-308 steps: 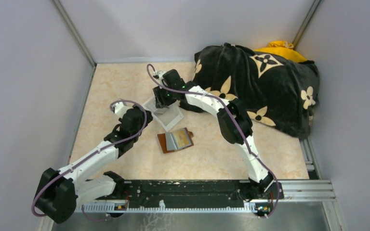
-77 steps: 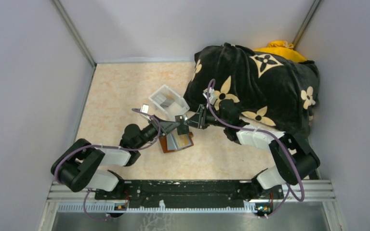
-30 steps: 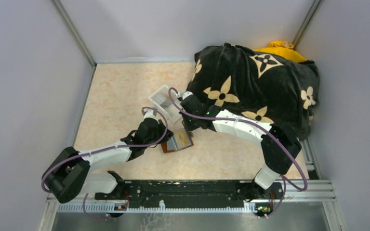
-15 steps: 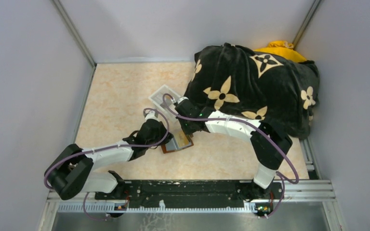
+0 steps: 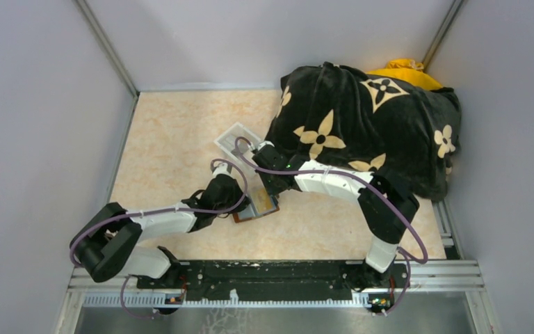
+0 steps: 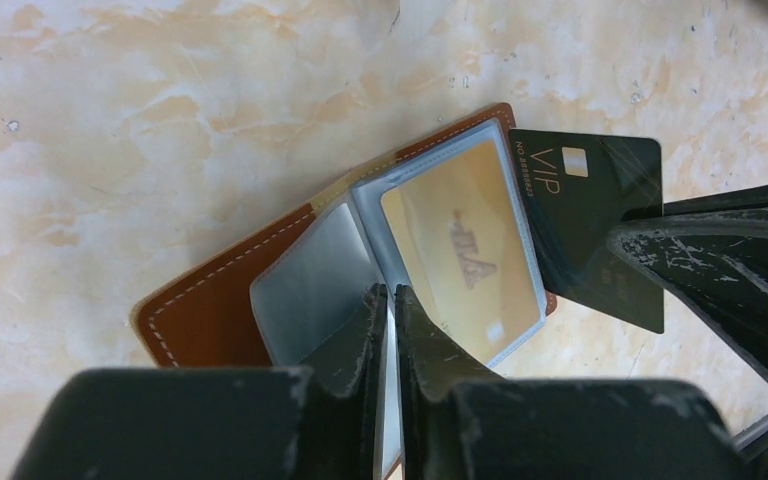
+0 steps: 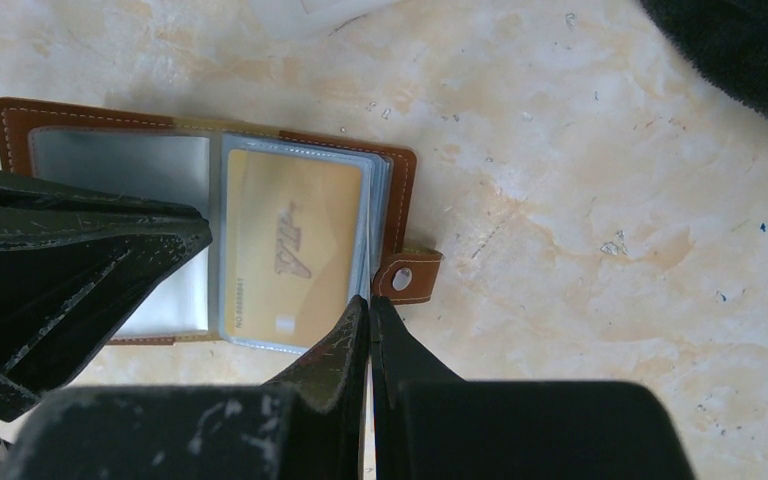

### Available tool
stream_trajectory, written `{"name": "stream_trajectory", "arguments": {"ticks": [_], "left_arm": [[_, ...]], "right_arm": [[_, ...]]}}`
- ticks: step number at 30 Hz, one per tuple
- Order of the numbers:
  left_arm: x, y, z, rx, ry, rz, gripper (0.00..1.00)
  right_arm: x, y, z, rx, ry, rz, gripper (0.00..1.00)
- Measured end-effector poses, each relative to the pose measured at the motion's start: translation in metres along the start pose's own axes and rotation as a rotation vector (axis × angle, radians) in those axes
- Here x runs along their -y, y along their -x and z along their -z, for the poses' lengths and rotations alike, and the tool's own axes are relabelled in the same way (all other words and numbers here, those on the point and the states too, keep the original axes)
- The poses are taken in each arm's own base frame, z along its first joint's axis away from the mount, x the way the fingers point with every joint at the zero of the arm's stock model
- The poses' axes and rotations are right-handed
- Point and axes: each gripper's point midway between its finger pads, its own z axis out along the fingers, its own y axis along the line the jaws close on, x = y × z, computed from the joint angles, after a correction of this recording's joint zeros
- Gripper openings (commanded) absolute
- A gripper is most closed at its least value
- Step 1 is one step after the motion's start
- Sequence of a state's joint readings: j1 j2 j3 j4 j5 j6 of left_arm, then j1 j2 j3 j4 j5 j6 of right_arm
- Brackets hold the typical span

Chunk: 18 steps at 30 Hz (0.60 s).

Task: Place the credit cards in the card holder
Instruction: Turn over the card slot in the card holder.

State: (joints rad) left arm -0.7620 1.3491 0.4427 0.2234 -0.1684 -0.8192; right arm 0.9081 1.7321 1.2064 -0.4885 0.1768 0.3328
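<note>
Left gripper (image 6: 390,300): it now sits over the near edge of the open brown leather folding card holder (image 6: 210,310), having reached it more than a second ago. Its jaws have narrowed to a slit and appear to nip a pale strip of the empty clear plastic sleeve (image 6: 310,290).
Right gripper (image 7: 368,310): it is pressed together on a black plastic card marked VIP (image 6: 585,215). It has come down from the clear plastic rectangular tray (image 5: 235,136) to the holder's snap-side edge.
Black card: it is tilted, one edge overlapping the rim of the sleeve that houses a gold card (image 6: 460,250). It is not yet inside any sleeve.
Meaning for the task: one gripper probably steadies the pages while the other presents the card. Insertion seems about to begin, and the card's edge has yet to find a sleeve mouth.
Card holder: it lies open on the marbled beige worktop (image 5: 174,132), between the two grippers and near the tray.
Left wrist view alone: the black card's face and its overlap with the sleeve rim.
Right wrist view alone: the brown snap tab (image 7: 407,277) jutting from the holder's edge. The held card is not visible between the fingers.
Top view alone: the tray behind the grippers and the black blanket with cream flowers (image 5: 375,118). The arms hide most of the holder, and whether the tray holds more cards cannot be told.
</note>
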Motion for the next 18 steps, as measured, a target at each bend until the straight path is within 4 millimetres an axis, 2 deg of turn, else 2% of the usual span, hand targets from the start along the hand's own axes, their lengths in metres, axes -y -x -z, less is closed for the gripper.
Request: {"name": "stream_trajectory", "arguments": {"ticks": [8, 13, 18], "left_arm": [[-0.002, -0.005, -0.002, -0.015, 0.010, -0.004, 0.11], [-0.005, -0.008, -0.004, -0.022, 0.018, -0.004, 0.11], [-0.004, -0.009, -0.006, -0.021, 0.018, 0.003, 0.11]], "right_arm": [[0.007, -0.001, -0.003, -0.020, 0.069, -0.072, 0.00], [0.022, -0.002, 0.001, -0.023, 0.105, -0.149, 0.00], [0.018, 0.007, 0.010, 0.005, 0.155, -0.170, 0.00]]}}
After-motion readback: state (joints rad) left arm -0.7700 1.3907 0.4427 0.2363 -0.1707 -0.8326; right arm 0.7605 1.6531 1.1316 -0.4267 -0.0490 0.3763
